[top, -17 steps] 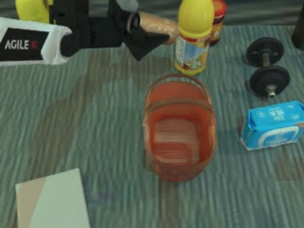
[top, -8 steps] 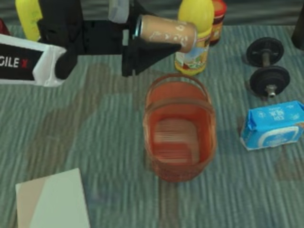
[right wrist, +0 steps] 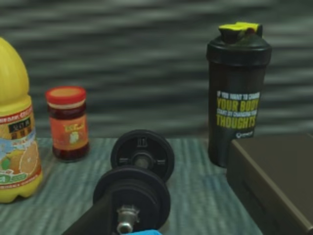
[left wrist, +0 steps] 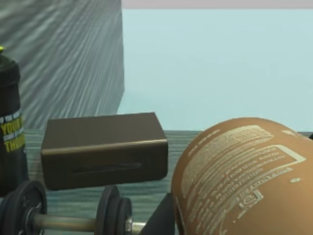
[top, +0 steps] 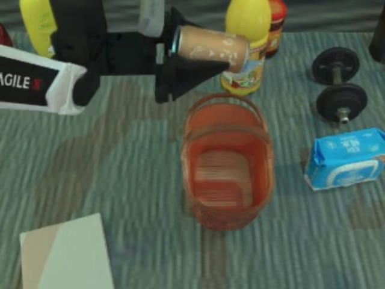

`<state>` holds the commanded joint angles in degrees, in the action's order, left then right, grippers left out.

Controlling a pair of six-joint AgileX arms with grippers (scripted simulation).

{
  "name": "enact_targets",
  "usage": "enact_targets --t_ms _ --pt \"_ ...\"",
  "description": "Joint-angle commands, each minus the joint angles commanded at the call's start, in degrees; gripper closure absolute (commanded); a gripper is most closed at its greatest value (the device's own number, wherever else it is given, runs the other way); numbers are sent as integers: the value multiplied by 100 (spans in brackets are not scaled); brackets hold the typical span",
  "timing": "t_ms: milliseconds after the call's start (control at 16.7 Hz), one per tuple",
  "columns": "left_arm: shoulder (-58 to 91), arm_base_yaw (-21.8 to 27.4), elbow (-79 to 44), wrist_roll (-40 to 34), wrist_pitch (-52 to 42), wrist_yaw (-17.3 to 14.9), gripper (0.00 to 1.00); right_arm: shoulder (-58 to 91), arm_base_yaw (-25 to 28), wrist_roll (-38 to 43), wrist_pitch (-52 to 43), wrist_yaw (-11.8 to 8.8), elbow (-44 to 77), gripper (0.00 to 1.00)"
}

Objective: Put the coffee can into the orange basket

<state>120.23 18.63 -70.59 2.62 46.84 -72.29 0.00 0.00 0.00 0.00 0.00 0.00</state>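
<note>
coffee can (top: 210,48): lying on its side up in the air, clamped in the left gripper (top: 180,57), dark pull-tab end facing the arm. In the top view it sits just past the far rim of the orange basket and partly covers the juice bottle. In the left wrist view the can (left wrist: 239,181) fills the near corner, pale print showing.

left gripper: black fingers closed around the can, one in front of it and one behind. Arm comes in from the table's left, white link with the AgileX logo.

orange basket (top: 264,174): middle of the table, upright, nothing inside, two thin brown handles arching over it. Can isn't in it yet.

juice bottle (top: 246,36): yellow cap, standing right behind the basket, red-lidded jar (top: 277,24) next to it.

dumbbell (top: 340,81): black, right side of the table; blue wipes pack (top: 346,158) sits near it, closer to the front.

card (top: 66,253): pale flat sheet at the front left corner.

right arm: parked off to the right, gripper not visible, so can't tell you about its fingers. Its wrist view shows the dumbbell (right wrist: 139,183), a black shaker bottle (right wrist: 238,90) and a dark brown box (right wrist: 276,181).
</note>
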Motion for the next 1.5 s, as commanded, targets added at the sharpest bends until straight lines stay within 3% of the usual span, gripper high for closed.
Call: enact_targets --t_ms 360,720,1500 --pt "1078 -84 271 -29 1456 -13 100 0 0 0 0 0 0 0" --pt "1278 -103 336 -37 1680 -7 100 0 0 0 0 0 0 0" --pt "1278 -103 336 -37 1680 -7 2 0 0 0 0 0 0 0"
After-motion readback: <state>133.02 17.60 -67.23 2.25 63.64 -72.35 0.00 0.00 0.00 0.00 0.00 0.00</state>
